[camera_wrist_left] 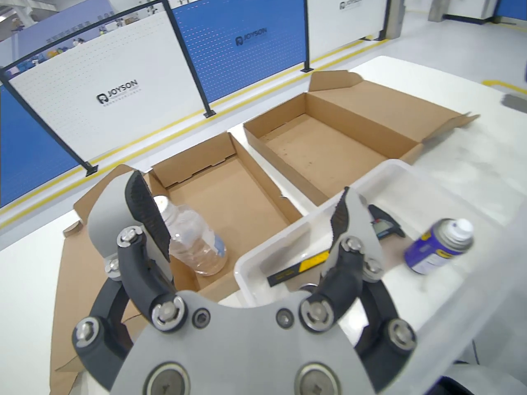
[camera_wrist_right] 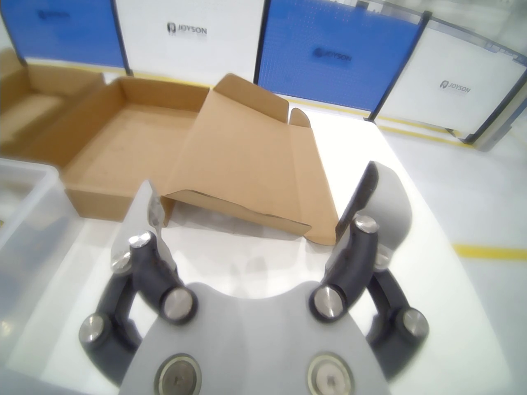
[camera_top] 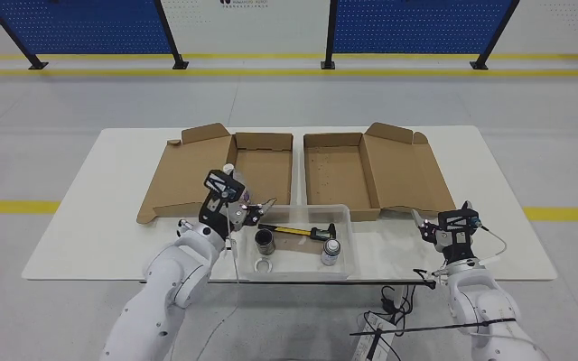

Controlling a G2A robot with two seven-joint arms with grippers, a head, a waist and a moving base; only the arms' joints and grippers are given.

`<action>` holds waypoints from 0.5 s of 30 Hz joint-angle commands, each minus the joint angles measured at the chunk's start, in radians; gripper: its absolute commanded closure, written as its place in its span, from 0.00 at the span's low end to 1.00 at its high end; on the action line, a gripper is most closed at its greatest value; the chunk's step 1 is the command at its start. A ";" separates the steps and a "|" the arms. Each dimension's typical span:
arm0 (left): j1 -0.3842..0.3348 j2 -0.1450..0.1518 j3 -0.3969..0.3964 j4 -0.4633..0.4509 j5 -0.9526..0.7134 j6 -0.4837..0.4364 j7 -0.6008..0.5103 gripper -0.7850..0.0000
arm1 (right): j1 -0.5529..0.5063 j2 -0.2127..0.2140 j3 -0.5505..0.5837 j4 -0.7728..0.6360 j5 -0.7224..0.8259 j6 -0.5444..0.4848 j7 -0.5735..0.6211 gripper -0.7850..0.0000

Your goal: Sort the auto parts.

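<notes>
A clear plastic bin (camera_top: 347, 242) at the table's front middle holds a dark can (camera_top: 265, 240), a yellow-and-black tool (camera_top: 293, 231), a blue spray can (camera_top: 331, 252) and a ring (camera_top: 263, 266). In the left wrist view the spray can (camera_wrist_left: 438, 244) stands beside the black head of the yellow-and-black hammer. A clear bottle (camera_wrist_left: 193, 240) stands upright in the near corner of the left cardboard box (camera_wrist_left: 230, 191), right beside one finger (camera_wrist_left: 144, 207). My left gripper (camera_wrist_left: 241, 191) is open, straddling the box's edge and the bin's rim (camera_wrist_left: 288, 228). My right gripper (camera_wrist_right: 260, 176) is open over bare table.
Two open cardboard boxes, left (camera_top: 266, 176) and right (camera_top: 339, 176), lie side by side behind the bin. The right box's lid flap (camera_wrist_right: 247, 158) slopes down toward my right gripper (camera_top: 442, 224). The table's front edge runs close behind both arms.
</notes>
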 commanded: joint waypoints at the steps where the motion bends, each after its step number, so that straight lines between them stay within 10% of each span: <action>1: 0.006 0.000 0.018 -0.017 -0.033 -0.039 -0.013 0.00 | 0.000 0.000 0.000 0.000 0.000 0.000 0.000 0.00; 15: -0.081 -0.024 0.205 0.087 -0.206 -0.123 -0.137 0.00 | 0.000 0.000 0.000 0.000 0.000 0.000 0.000 0.00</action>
